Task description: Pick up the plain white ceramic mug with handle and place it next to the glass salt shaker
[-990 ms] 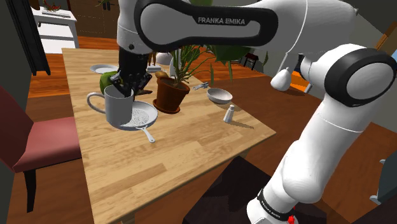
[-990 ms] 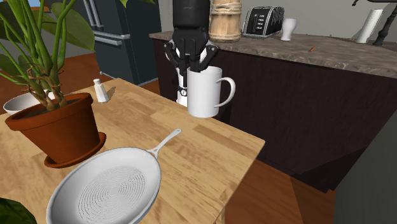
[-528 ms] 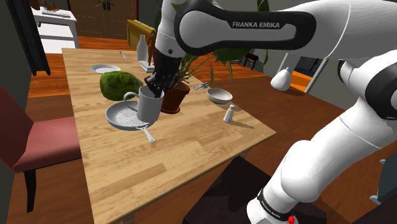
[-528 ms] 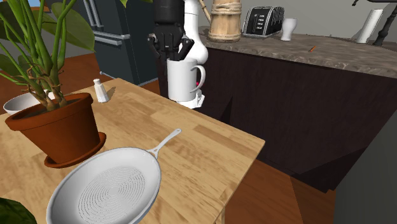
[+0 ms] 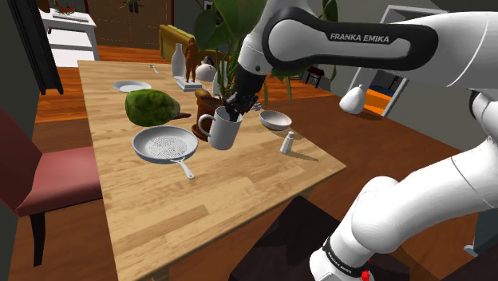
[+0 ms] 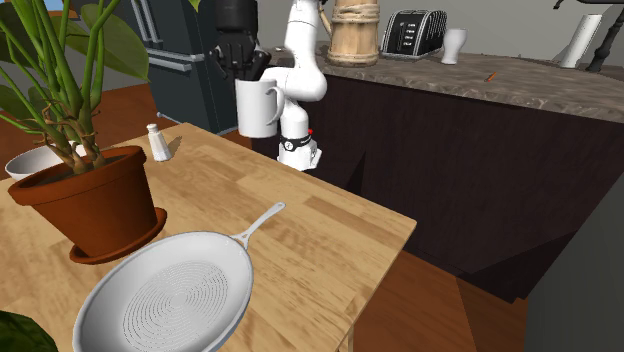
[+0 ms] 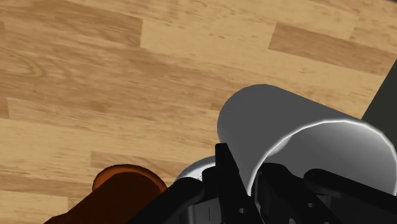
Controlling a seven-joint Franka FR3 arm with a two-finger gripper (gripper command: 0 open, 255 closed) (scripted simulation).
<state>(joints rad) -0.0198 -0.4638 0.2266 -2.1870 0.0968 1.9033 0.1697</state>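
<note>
Carried since a second ago from above the pan (image 5: 164, 144) toward the shoulder view's right, past the brown pot (image 5: 205, 103): white mug (image 5: 226, 130), hanging clear of the wooden surface (image 5: 160, 207) in the black claw (image 5: 237, 104). Clamped on the mug's rim from above, one finger (image 7: 224, 175) outside the wall and the other inside, seen from the wrist. Handle turned toward the shoulder view's left. Now between pan and salt shaker (image 5: 287, 142), closer to the shaker than before yet apart from it. Shaker upright near the surface's edge, white bowl (image 5: 275, 120) just behind it.

From the second exterior view: mug (image 6: 257, 108) in the air, up and to the right of the shaker (image 6: 158, 143), handle to that view's right, claw (image 6: 240, 72) gripping its top. Pan (image 6: 165, 300) flat in the foreground, pot (image 6: 95, 200) with its leafy plant beside it on the surface (image 6: 330, 230).

From the wrist: mug (image 7: 286, 133) over bare wood planks, pot rim (image 7: 127, 184) close beside the fingers.

Elsewhere in the shoulder view: green lump (image 5: 150, 106) behind the pan, small plate (image 5: 130, 85) farther back, red chair (image 5: 56, 180) at the left.
</note>
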